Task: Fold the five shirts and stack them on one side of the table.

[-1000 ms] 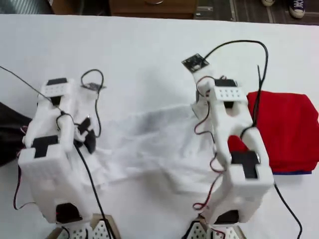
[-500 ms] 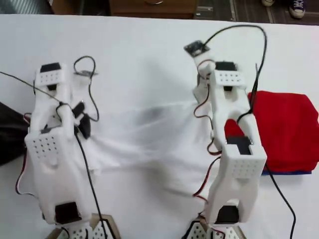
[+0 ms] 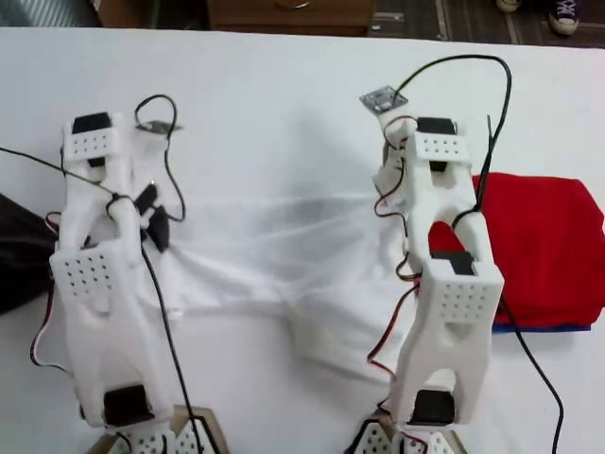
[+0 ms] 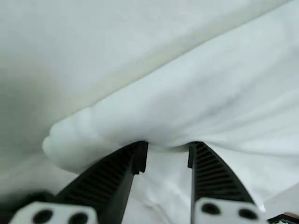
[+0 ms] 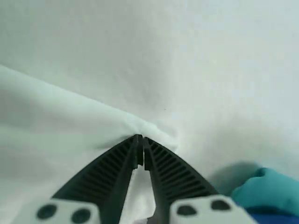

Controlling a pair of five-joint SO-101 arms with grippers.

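My left gripper [image 4: 167, 151] clamps a thick bunch of the white shirt [image 3: 284, 255]; my right gripper [image 5: 141, 142] is pinched tight on its opposite edge. To fold cleanly, I judge both ends should travel level and taut. The shirt lies across the middle of the bench [image 3: 284, 85], long axis running 9 to 3 o'clock, with the red shirt [image 3: 553, 246] folded at 3.

A shirt [image 3: 284, 255] lies across the table's [image 3: 265, 85] middle, between the left arm [image 3: 99, 284] and the right arm [image 3: 444, 284]. A folded stack [image 3: 548, 246] sits at the right edge and a garment [image 3: 19, 255] at the left edge.
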